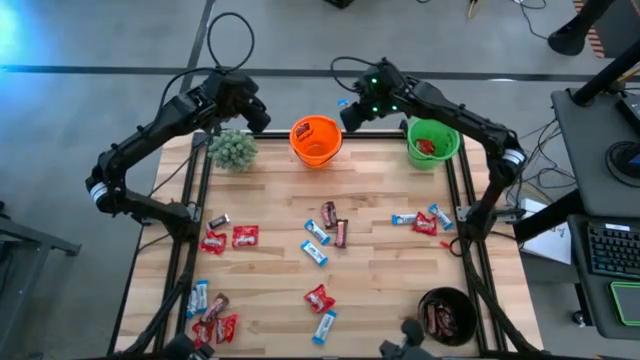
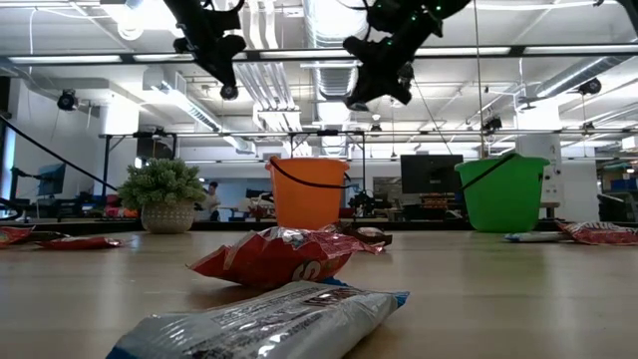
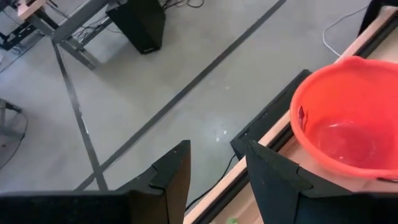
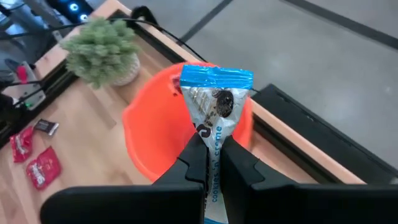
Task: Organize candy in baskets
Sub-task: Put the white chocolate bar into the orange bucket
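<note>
**Right end effector carries blue candy to orange basket**

The right end effector (image 4: pixel 210 163) pinches a light blue-and-white candy bar (image 4: pixel 214 102) near the orange basket (image 1: pixel 316 140). The left end effector (image 3: pixel 216 177) hangs open, empty. Green basket (image 1: pixel 432 142) and black basket (image 1: pixel 447 315) hold some; many wrapped bars (image 1: pixel 318 298) are still scattered on the tabletop (image 1: pixel 380 280).

Light blue-and-white candy bar (image 4: pixel 214 115) pinched upright near the orange basket (image 1: pixel 316 140) at the table's far edge. Green basket (image 1: pixel 432 142) farther right, red wrappers inside. Black basket (image 1: pixel 447 315) at the near right corner, dark brown bars inside. Loose candy (image 1: pixel 325 236) in red, blue-and-white and brown scattered flat across the wood.
</note>
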You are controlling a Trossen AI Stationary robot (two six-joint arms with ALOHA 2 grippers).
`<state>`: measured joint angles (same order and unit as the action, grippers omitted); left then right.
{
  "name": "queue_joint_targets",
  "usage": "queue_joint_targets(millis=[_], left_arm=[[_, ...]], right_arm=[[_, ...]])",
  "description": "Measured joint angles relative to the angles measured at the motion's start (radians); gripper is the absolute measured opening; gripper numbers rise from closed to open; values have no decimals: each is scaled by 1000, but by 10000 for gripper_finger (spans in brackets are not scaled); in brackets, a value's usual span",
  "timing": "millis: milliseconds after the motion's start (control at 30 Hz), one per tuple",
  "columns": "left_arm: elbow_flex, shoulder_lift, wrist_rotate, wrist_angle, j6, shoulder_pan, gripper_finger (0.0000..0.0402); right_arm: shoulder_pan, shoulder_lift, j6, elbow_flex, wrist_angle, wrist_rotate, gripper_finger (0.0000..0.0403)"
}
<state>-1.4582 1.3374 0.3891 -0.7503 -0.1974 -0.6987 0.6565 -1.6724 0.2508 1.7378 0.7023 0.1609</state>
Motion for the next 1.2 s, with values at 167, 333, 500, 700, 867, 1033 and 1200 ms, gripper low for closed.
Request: queue_joint_targets(millis=[167, 333, 500, 700, 867, 1033, 1200], left_arm=[[0, -8, -29, -5, -8, 0, 137], [0, -11, -42, -40, -30, 0, 137], [0, -21, -42, -63, -30, 0, 137], [0, -38, -67, -67, -30, 0, 137], [0, -42, -68, -67, -30, 0, 137], [0, -42, -68, -68, -30, 0, 137], [0, -42, -68, -65, -27, 0, 137]], right_arm=[[-26, -61, -8, 71, -4, 0, 13], [-45, -129, -14, 154, -3, 1, 13], [-52, -200, -19, 243, 3, 12, 13], [-56, -249, -28, 297, 3, 34, 13], [-54, -275, -50, 314, 3, 122, 15], [-56, -294, -89, 315, 4, 182, 48], [-54, -296, -97, 315, 0, 180, 98]])
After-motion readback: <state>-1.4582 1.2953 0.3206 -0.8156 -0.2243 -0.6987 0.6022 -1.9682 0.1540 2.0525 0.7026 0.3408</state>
